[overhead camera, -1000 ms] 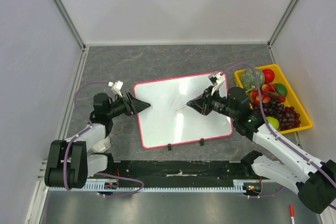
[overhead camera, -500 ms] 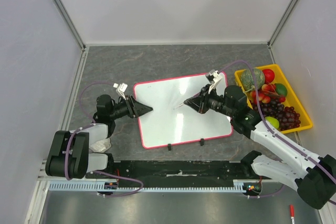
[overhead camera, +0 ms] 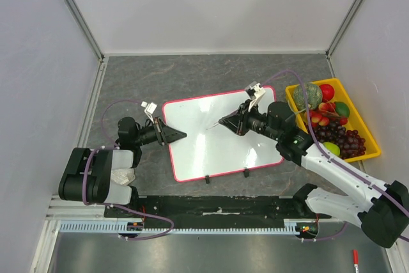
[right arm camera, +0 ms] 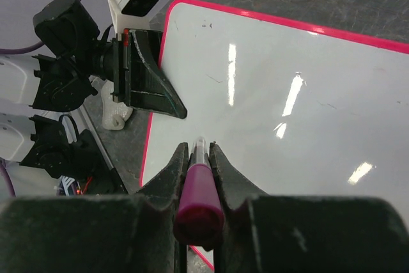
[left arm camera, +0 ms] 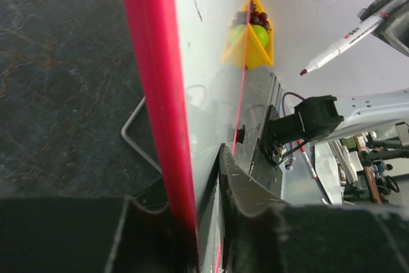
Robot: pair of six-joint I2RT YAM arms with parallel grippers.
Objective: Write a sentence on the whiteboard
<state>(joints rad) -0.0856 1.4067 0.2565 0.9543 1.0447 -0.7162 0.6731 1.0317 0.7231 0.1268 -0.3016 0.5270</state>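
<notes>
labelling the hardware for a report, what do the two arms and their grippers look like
The left arm and right arm both have white links with black joints and bases, each trailed by a thin purple cable. The left gripper and right gripper are black, with two fingers tapering to a wedge, and each wrist carries a small white camera.

On table (overhead camera: 192, 75): whiteboard (overhead camera: 211, 151) centre, fruit tray (overhead camera: 367, 155) right.

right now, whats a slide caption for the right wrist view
Right tool holds a magenta marker over the whiteboard; left tool straddles its edge.
</notes>
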